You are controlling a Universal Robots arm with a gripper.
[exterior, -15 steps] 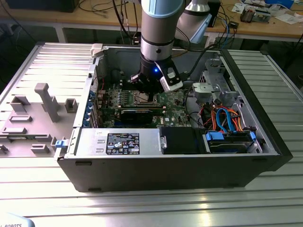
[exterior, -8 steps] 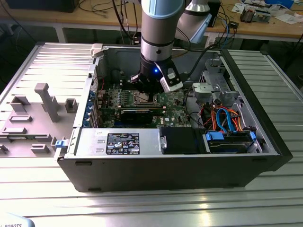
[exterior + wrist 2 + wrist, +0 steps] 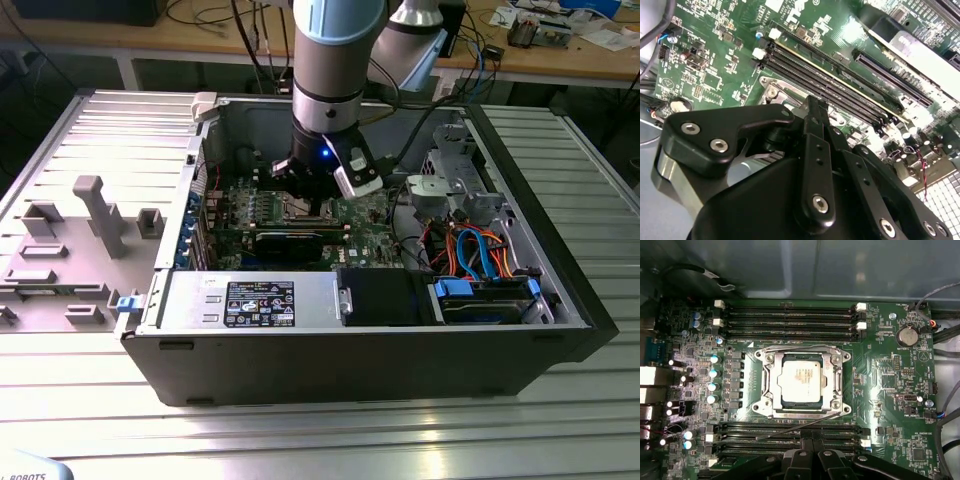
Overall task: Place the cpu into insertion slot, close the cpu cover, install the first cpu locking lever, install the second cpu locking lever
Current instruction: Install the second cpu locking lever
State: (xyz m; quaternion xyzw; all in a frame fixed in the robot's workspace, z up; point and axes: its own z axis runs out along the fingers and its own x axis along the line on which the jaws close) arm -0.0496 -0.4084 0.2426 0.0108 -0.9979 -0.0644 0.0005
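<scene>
Down inside the open black computer case (image 3: pixel 400 360), the black jointed tool (image 3: pixel 318 207) hangs just above the green motherboard (image 3: pixel 890 385), near the board's middle. In the second wrist view its dark metal fingers (image 3: pixel 815 125) lie pressed together, closed on nothing that can be made out, their tips just beside the socket's edge.

The small square chip with a silver-grey metal top (image 3: pixel 799 381) sits flat in the square socket with a silver metal rim (image 3: pixel 766 401), and the thin silver hinged frame plate with a square window (image 3: pixel 832 382) appears to lie down over it, the chip showing through the window. One thin wire lever (image 3: pixel 800 347) runs along the socket's far side; another thin wire lever (image 3: pixel 795 427) slants across the long black memory slots (image 3: pixel 790 432) on the near side, seemingly unlatched, close to the fingers.

More long narrow black slots (image 3: pixel 790 320) flank the opposite side of the socket. Small cylindrical capacitors (image 3: pixel 714 372) line one edge, and a round silver coin cell (image 3: pixel 907 335) sits toward the board's corner. The case rests on a ribbed grey metal tabletop (image 3: pixel 300 440), beside a grey moulded fixture tray (image 3: pixel 70 250).
</scene>
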